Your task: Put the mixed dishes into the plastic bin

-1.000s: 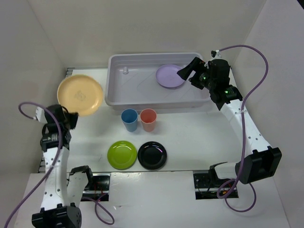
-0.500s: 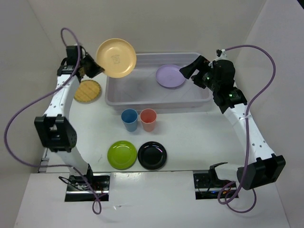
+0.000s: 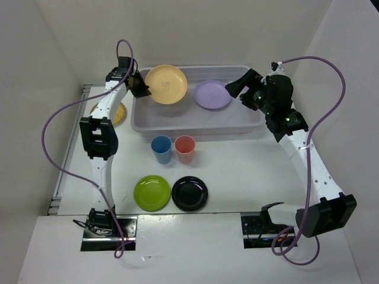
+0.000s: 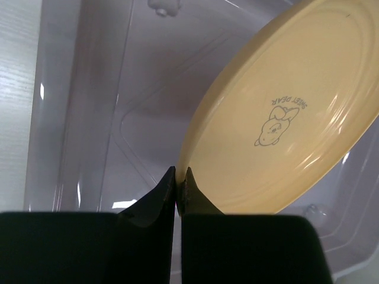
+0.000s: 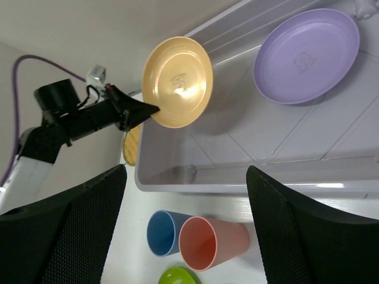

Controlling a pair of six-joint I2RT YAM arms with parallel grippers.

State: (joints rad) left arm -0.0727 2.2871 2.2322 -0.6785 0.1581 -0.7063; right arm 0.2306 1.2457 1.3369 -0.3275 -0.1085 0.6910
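While above white table (image 3: 249,171), within plain walls (image 3: 195,29), left gripper (image 4: 179,174) tight on pale orange plate (image 4: 284,118), right gripper (image 3: 240,83) agape, empty

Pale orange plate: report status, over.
Left tool shut on pale orange plate, tilted above plastic bin. Right tool open, empty. Lilac plate in bin, clear of the drop.

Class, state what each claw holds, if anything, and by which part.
Left claw pinches the pale orange plate by its rim, above the plastic bin. Right claw is open, holding nothing.
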